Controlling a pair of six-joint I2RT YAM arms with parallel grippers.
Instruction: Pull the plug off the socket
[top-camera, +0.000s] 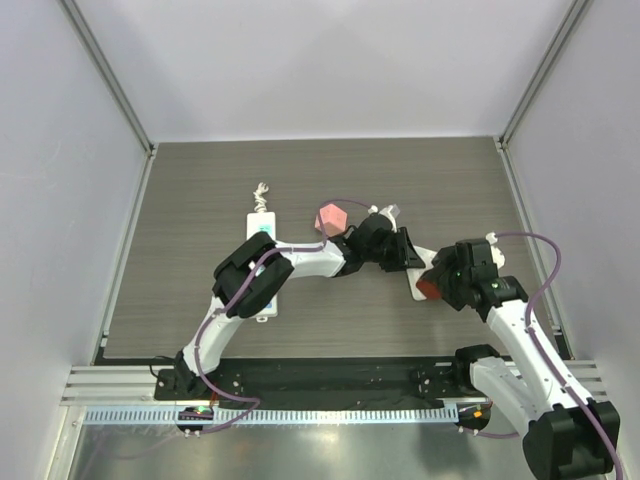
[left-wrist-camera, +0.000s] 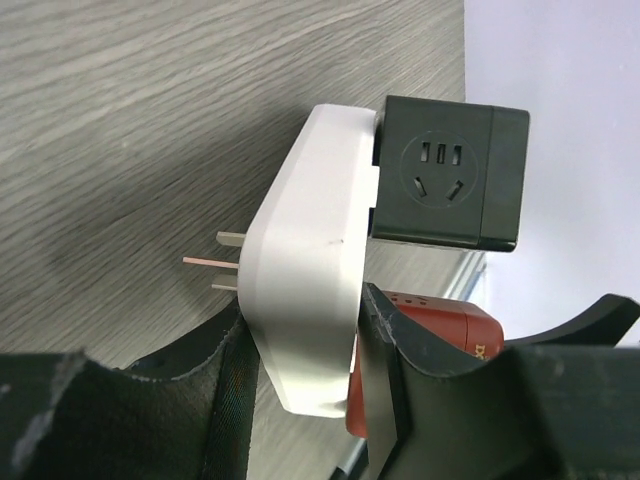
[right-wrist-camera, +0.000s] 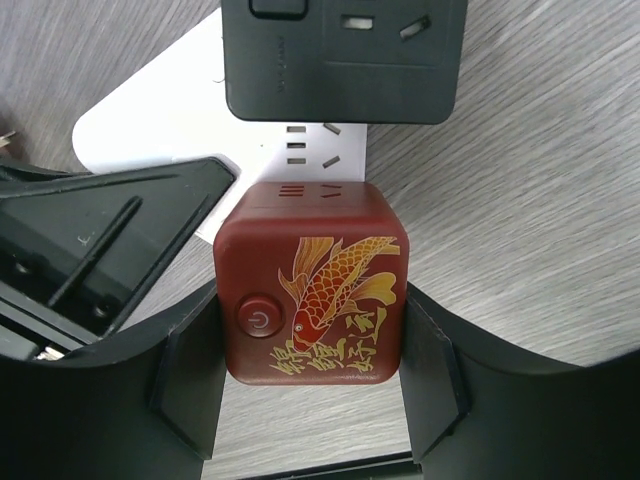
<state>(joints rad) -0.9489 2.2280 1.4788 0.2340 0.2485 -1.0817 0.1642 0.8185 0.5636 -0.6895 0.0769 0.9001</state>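
On table — left gripper clamping white socket, right gripper clamping red plug

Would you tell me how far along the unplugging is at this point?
Both grips look set: left tool on the white adapter, right tool on the red cube plug. The plug sits flush against the adapter, so the pull apart is what remains.

Desk grey wood-grain, matt, fine linear texture, white adapter smooth plastic with soft sheen, its prongs bare coppery metal, black cube matt plastic, red cube satin plastic, gold fish print on one face.
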